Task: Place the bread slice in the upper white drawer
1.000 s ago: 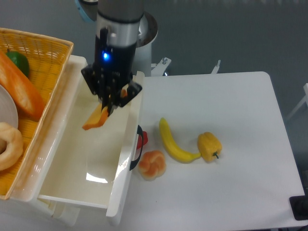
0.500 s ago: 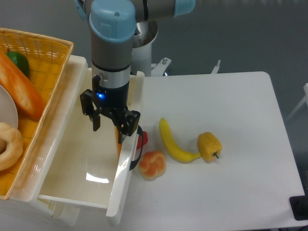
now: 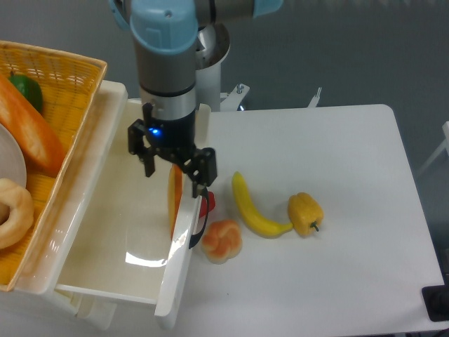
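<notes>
The bread slice [image 3: 175,203] stands on its edge inside the upper white drawer [image 3: 112,232], leaning against the inner side of the thick front panel. Only its orange crust edge and a thin strip of its face show. My gripper [image 3: 175,170] hangs just above the slice with its fingers spread, one finger [image 3: 148,166] over the drawer and the other near the front panel. It is open and holds nothing. The drawer is pulled out, and its black handle [image 3: 204,209] shows on the front.
A yellow wicker basket [image 3: 66,77] at the left holds a long baguette [image 3: 31,130], a green fruit [image 3: 27,90], a white plate and a ring-shaped pastry [image 3: 12,210]. On the table right of the drawer lie a round bun [image 3: 222,240], a banana [image 3: 252,208] and a yellow pepper [image 3: 306,213].
One second ago the gripper held the slice tilted over the drawer. It came down, opened and shifted slightly right; the slice now stands free against the front panel.
</notes>
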`<state>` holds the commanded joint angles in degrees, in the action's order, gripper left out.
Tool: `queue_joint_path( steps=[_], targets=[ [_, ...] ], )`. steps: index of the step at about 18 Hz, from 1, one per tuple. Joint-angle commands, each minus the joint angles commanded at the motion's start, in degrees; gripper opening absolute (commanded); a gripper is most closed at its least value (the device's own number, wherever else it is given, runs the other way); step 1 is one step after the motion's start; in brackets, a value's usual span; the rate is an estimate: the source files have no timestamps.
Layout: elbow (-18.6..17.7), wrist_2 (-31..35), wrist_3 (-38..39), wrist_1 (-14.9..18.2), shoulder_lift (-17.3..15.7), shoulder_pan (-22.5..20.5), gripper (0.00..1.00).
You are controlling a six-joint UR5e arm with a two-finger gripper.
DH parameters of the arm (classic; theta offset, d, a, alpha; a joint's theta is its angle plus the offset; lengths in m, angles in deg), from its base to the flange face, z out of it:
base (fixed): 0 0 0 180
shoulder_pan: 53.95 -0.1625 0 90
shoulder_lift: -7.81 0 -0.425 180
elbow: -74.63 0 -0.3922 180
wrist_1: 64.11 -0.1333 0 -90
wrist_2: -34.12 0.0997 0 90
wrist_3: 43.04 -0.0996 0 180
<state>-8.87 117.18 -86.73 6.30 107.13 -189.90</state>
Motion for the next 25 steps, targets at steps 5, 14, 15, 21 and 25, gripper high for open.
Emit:
queue_joint_path(
  steps=[5, 14, 15, 21, 25],
  targets=[
    [0.18, -4.66, -0.52, -1.50, -0.18, -9.31, 1.00],
    [-0.17, -4.40, -25.54, -0.53, 5.35, -19.08, 1.00],
    [-0.26, -3.61, -28.10, -0.53, 6.23, -19.43, 1.00],
    [-2.02, 4.92, -34.61, -1.15, 8.43, -20.75, 1.00],
    [-2.63, 4.74, -38.49, -1.15, 10.01, -22.33, 1.00]
  ],
)
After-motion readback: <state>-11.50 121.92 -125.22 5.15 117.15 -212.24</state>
